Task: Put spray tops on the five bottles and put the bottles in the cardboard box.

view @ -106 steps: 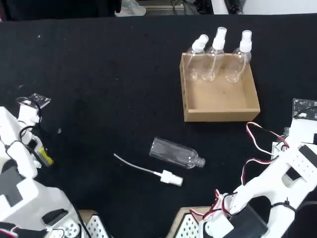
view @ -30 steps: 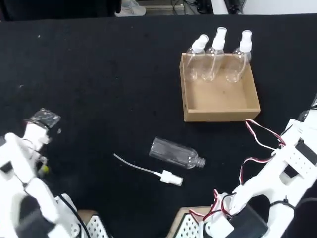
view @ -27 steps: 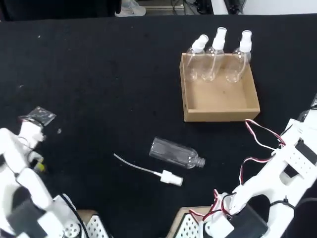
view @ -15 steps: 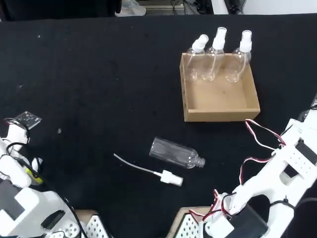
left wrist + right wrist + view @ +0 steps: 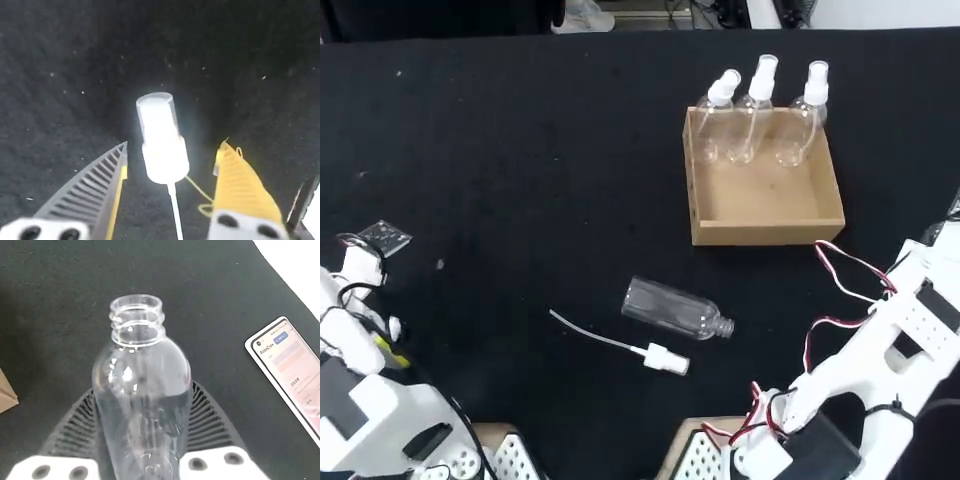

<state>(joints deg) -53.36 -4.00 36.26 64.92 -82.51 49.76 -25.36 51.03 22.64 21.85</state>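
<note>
Black cloth all over the table (image 5: 520,150), and up by the far right corner sits the cardboard box (image 5: 765,232), three bottles (image 5: 752,135) leaning in a row against its far wall, white spray tops (image 5: 763,68) already on. Out in the middle, toward the near edge, a loose bottle (image 5: 675,308) lies on its side, neck bare, and just beside it a loose spray top (image 5: 666,358) with its thin tube trailing toward the left edge; close, those two, but apart. Down by the near left corner the left gripper (image 5: 173,145) has its jaws spread wide, grey finger (image 5: 97,187) one side, yellow finger (image 5: 237,185) the other, and a second spray top (image 5: 162,142) sits between them with a gap on either side, nothing gripping it. By the right edge, about halfway up, the right gripper (image 5: 145,390) is clamped on an open-necked bottle (image 5: 142,355), tight against both flanks, mouth pointing away from the wrist. A phone (image 5: 286,362) lies on the cloth off to one side of that bottle
</note>
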